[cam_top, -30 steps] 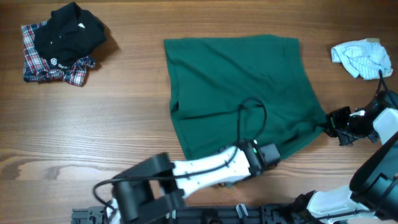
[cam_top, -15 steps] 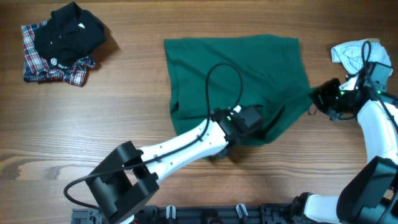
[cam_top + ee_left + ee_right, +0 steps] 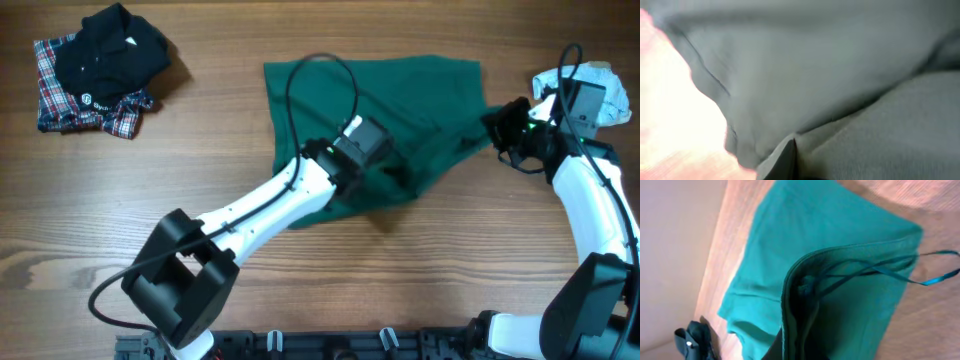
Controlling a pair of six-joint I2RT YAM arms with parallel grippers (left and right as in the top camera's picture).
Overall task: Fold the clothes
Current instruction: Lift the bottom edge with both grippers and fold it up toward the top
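Green garment [image 3: 330,90]: it lies on the far middle part of the table [image 3: 450,270]. Its far part is flat, and its near edge is raised and drawn over the rest of it.
Left gripper [image 3: 393,178]: it is closed on the near edge of the green garment, over the middle of the cloth. In the left wrist view the fabric fills nearly all the picture, so the pinch itself is not clear there.
Right gripper [image 3: 492,124]: it is closed on the right corner of the same edge. In the right wrist view the doubled hem runs straight into the jaws.
Why held like this: I judge that the two grips on one edge keep it stretched between them, so the near half can go over the far half as one straight fold.
Cord [image 3: 920,280]: this thin string hangs free from the hem near the right grip. It may fall outside the fold.
Black shirt [image 3: 110,55]: it is bunched on top of a plaid shirt [image 3: 60,105] at the far left corner, well apart from the work.
Pale cloth [image 3: 545,85]: it is crumpled at the far right, partly hidden behind the right arm.
Writing: there is a small white mark on the black shirt, too small to read. No other label or brand is readable.
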